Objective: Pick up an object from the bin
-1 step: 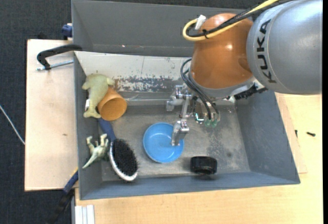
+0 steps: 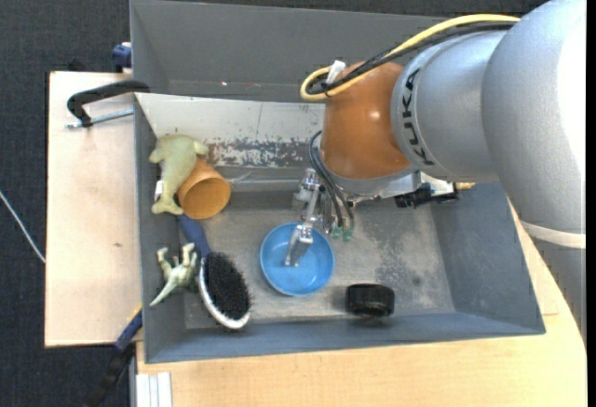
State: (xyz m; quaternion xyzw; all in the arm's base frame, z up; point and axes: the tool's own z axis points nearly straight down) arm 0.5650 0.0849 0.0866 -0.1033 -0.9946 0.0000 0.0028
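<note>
My gripper (image 2: 321, 236) hangs low over the middle of the bin with its fingers apart. One fingertip (image 2: 301, 245) reaches down inside a round blue bowl (image 2: 291, 273) on the bin floor. The other sits near the bowl's upper right rim. Nothing is lifted between the fingers. A small black roll-shaped object (image 2: 371, 300) lies to the right of the bowl near the front wall. Left of the bowl lies a black oval brush (image 2: 225, 290) with a white rim and a blue handle.
An orange cup (image 2: 205, 194) lies on its side at the left, next to a pale yellow-green toy animal (image 2: 171, 167). A small green dinosaur figure (image 2: 175, 273) stands in the front left corner. The arm's orange cover and cables hang over the bin's back right.
</note>
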